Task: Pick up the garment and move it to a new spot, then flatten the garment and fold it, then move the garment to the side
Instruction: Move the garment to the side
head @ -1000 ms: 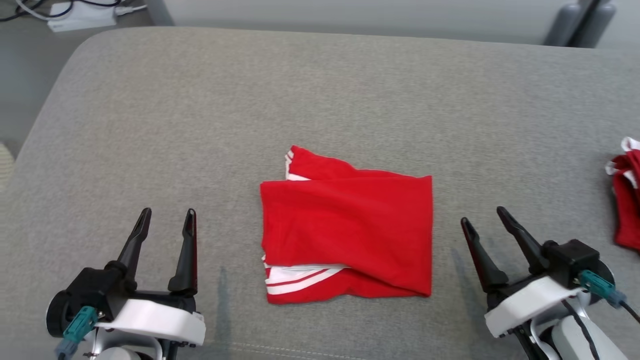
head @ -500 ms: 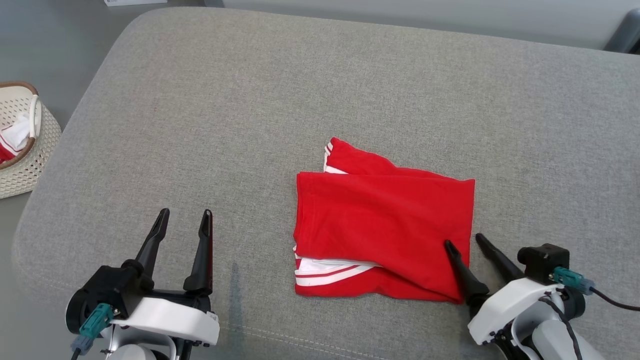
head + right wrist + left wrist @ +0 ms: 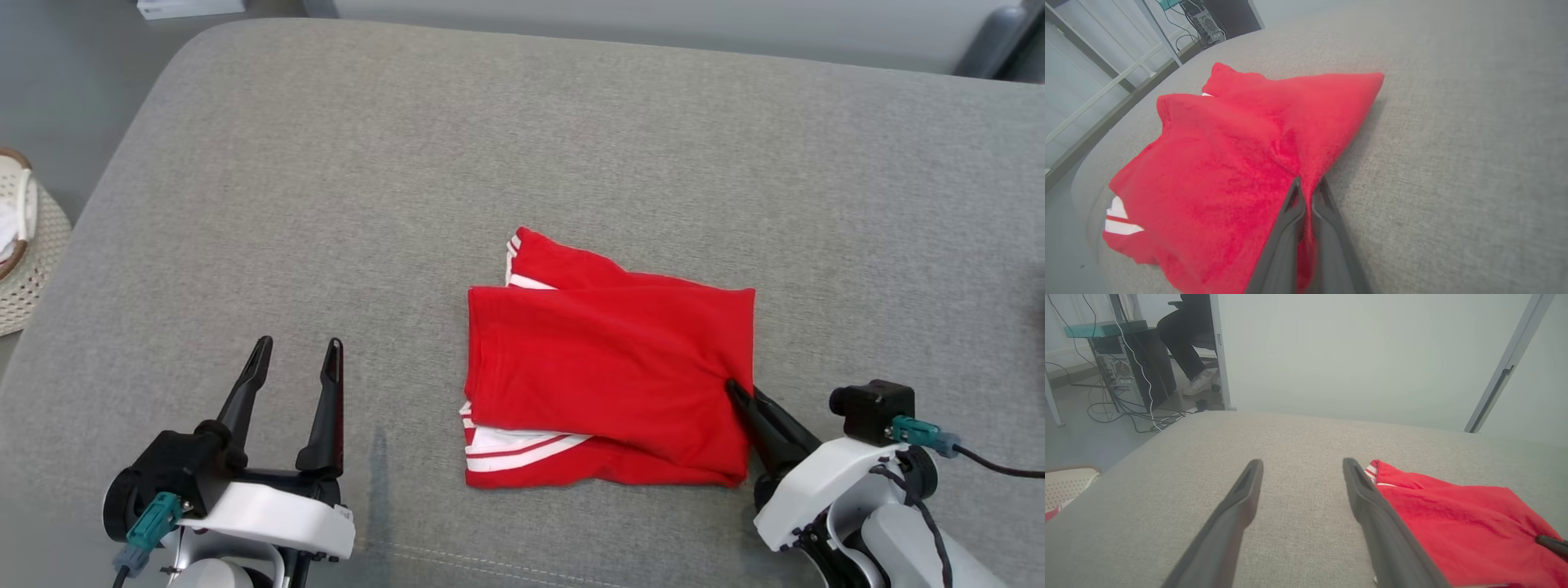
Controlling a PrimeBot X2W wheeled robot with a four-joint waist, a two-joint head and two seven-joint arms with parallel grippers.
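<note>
A folded red garment [image 3: 608, 359] with white stripes is laid near the middle of a grey padded surface [image 3: 408, 163]. Its right edge is pinched between the closed fingers of the right tool [image 3: 741, 390], and the cloth is puckered at the grip. The left tool [image 3: 298, 343] is spread wide open and empty, clear of the garment's left edge. A pale woven basket [image 3: 24, 269] is seen at the far left

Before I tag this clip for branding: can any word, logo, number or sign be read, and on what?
No text can be read.
The red garment shows white stripes, no lettering.
The white box on the floor and the computer tower are too small to tell.
</note>
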